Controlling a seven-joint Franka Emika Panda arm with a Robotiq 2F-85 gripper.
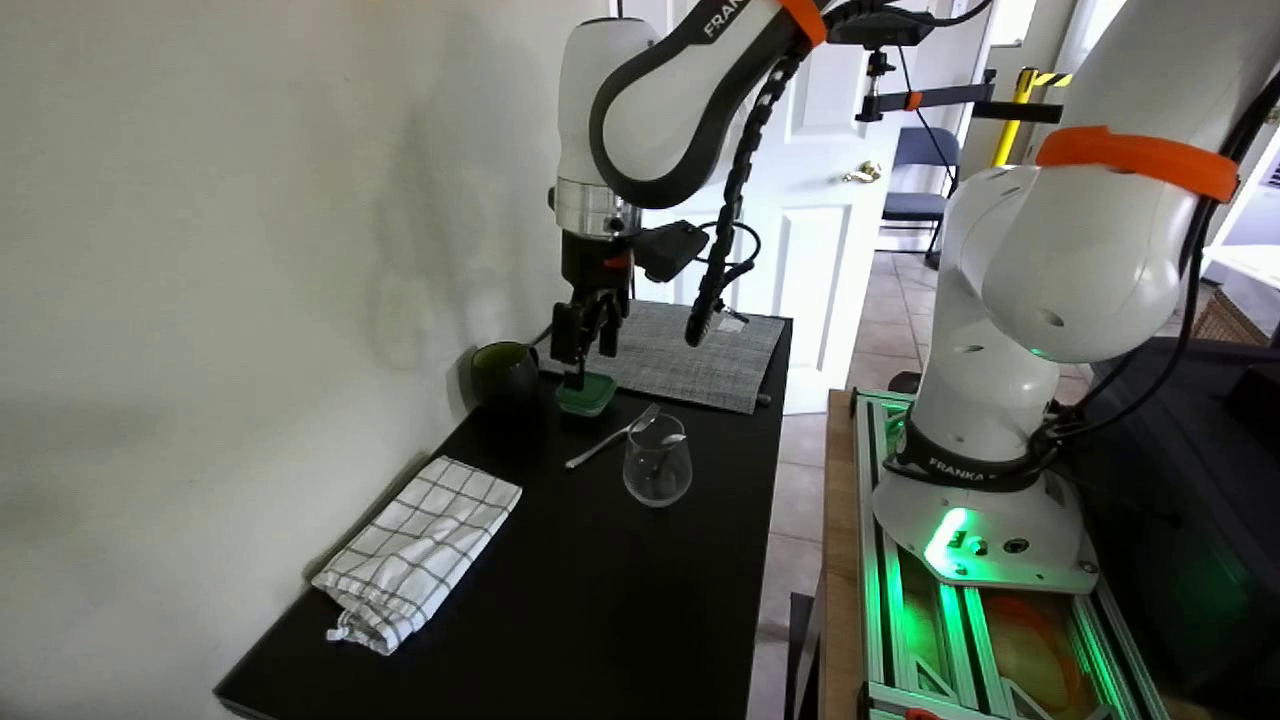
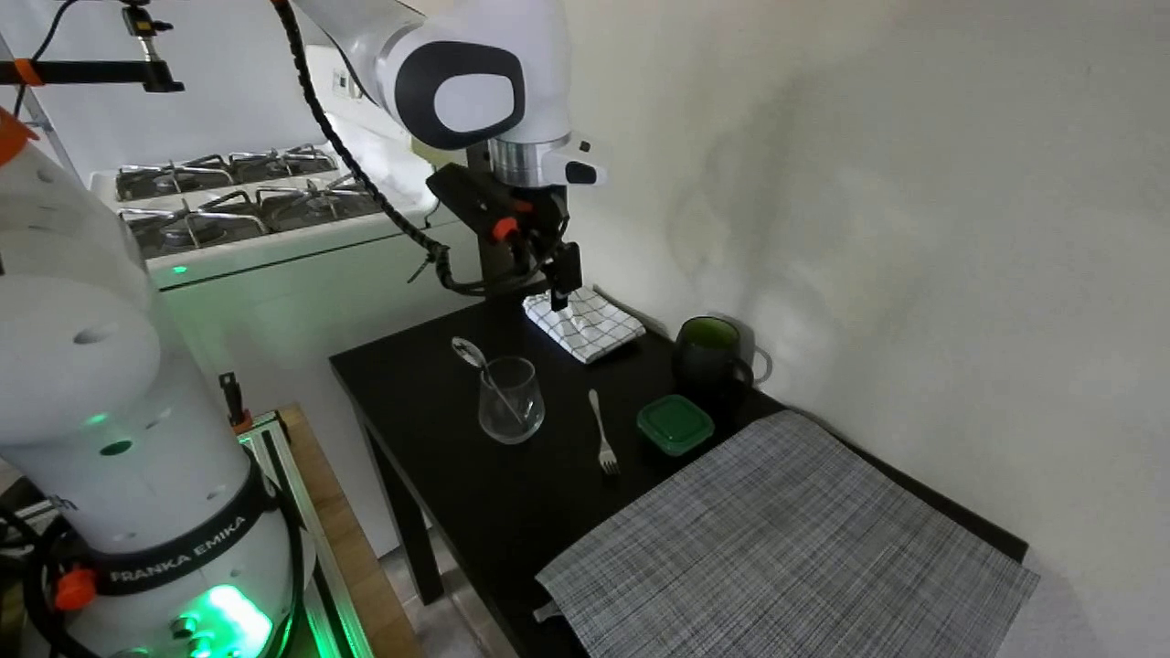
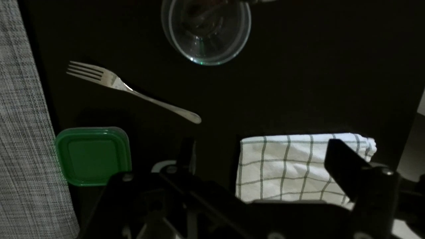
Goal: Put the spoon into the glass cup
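Observation:
The silvery spoon (image 2: 469,352) stands tilted in the clear glass cup (image 2: 527,395), its handle inside and its bowl sticking out past the rim. The spoon (image 1: 672,439) and the glass cup (image 1: 657,484) also show in an exterior view. In the wrist view the glass cup (image 3: 212,53) is cut off by the top edge, and the spoon is mostly out of view. My gripper (image 3: 262,156) is open and empty, its fingers wide apart. It hangs above the table near the wall, apart from the glass, and shows in both exterior views (image 1: 588,345) (image 2: 561,291).
A fork (image 2: 600,429) lies on the black table between the glass and a green-lidded container (image 2: 675,424). A dark green mug (image 2: 707,358) stands by the wall. A folded checked cloth (image 1: 425,545) and a grey mat (image 2: 786,548) lie on the table.

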